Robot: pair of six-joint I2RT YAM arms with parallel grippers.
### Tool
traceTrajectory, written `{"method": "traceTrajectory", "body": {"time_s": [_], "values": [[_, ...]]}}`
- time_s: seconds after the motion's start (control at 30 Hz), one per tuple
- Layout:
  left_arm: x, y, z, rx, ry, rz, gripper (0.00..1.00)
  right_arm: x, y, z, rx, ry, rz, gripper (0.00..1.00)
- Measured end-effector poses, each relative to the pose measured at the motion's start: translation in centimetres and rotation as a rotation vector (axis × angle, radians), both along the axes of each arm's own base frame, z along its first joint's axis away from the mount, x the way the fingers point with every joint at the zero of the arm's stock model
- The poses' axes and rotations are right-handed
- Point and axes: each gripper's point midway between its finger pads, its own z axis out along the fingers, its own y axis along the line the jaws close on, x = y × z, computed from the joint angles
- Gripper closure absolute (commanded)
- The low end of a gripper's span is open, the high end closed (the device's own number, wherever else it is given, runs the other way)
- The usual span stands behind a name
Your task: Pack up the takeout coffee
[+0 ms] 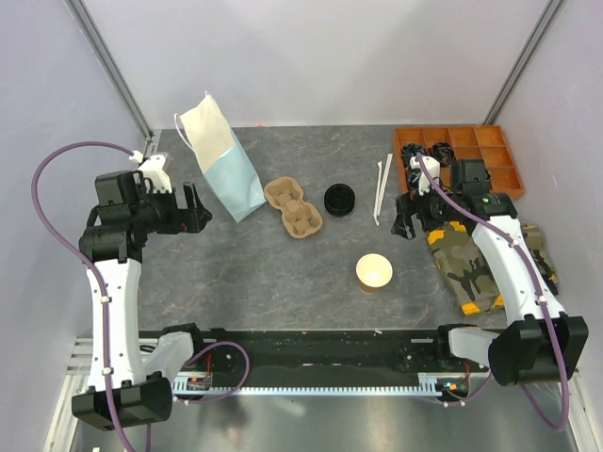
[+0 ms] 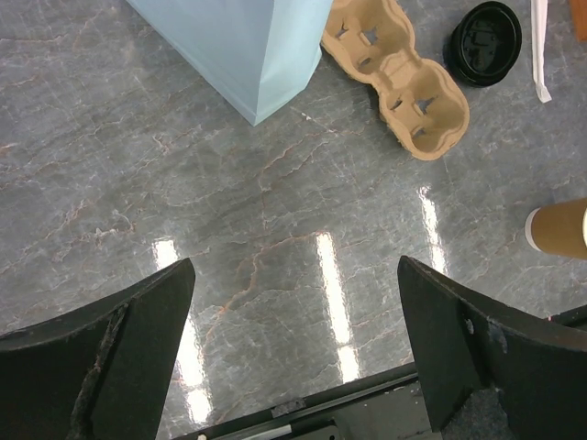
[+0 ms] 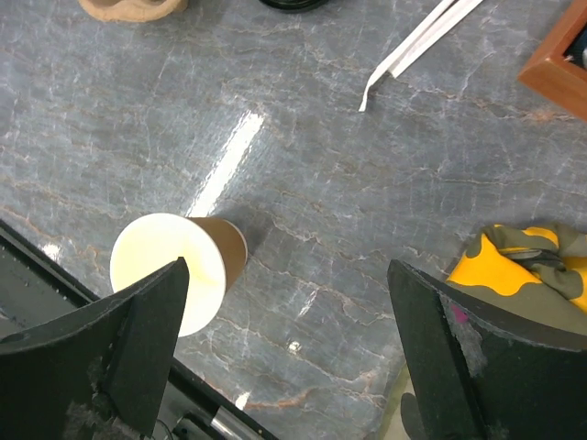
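The left gripper (image 1: 199, 209) hangs well to the left-arm side of the carrier (image 1: 292, 207), its fingers spread wide and holding nothing. That reads as a ready pose above the bare table (image 1: 254, 282), not a reach. Just beside the carrier on that same side stands the light-blue bag (image 1: 237, 184), upright with its mouth open upward, probably so that something can be lowered straight in. The carrier lies flat with both wells empty and facing up, ready to take a cup. Just beside it on the right-arm side rests the black lid (image 1: 339, 199), apart from its cup and apparently underside up, judging by the left wrist view. The coffee therefore looks unfinished: capping seems the sensible first step. The tan cup (image 1: 373, 272) stands upright and uncovered, to the right of the carrier and nearer the arm bases, well apart from it. Two white wrapped sticks (image 1: 381, 188) lie beyond the lid, farther right of the carrier. The right gripper (image 1: 405, 218) hovers farther right again, fingers wide apart and empty, with the cup close below it in its wrist view, so it seems best placed to take it. Farthest from the carrier sit an orange compartment tray (image 1: 490, 151) and a camouflage cloth (image 1: 462, 268).
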Motion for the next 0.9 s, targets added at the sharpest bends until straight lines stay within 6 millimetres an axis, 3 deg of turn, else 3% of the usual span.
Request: {"method": "traceTrajectory", "body": {"time_s": [0.3,0.5,0.9], "values": [[0.2,-0.1,-0.4,-0.006,0.015,-0.007,0.00,-1.2,0.4,-1.4,-0.042,0.065,0.089,0.02],[0.3,-0.6,-0.6,-0.024,0.025,-0.039,0.00,-2.4,1.4,-3.0,-0.108,0.122,0.197,0.08],[-1.0,-4.3,0.0,-0.152,0.018,-0.250,0.00,-3.9,3.4,-5.5,-0.243,0.182,0.363,0.23]]}}
